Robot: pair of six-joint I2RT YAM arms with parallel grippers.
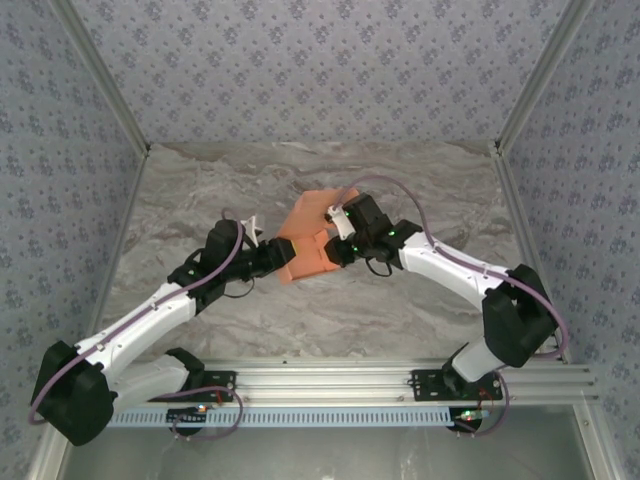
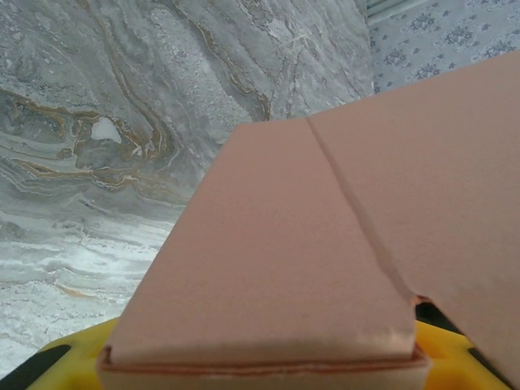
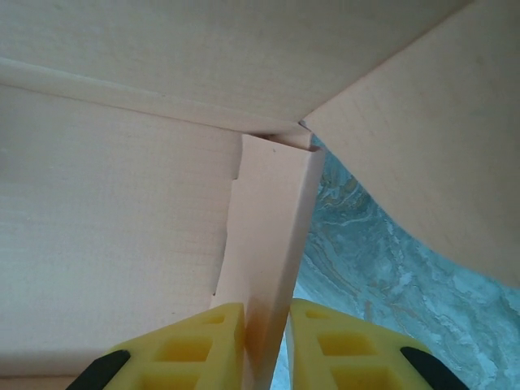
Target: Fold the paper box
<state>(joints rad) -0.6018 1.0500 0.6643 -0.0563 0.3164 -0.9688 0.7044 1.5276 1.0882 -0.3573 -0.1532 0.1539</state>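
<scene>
As right pincer (image 3: 266, 307) clamps edge, paper box (image 1: 310, 225) mid-table (image 1: 400, 310).

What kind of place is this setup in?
Probably a robotics lab test booth: a left arm and right arm bolted to an aluminium rail, a marble-patterned table, wallpapered panel walls boxing it in.

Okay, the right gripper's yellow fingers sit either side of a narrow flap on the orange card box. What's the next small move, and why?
Probably turn the right gripper to swing the narrow flap of the orange-salmon thin-card paper box inward: the yellow fingers look pinched on the flap, and the corner beside it gapes open.
</scene>
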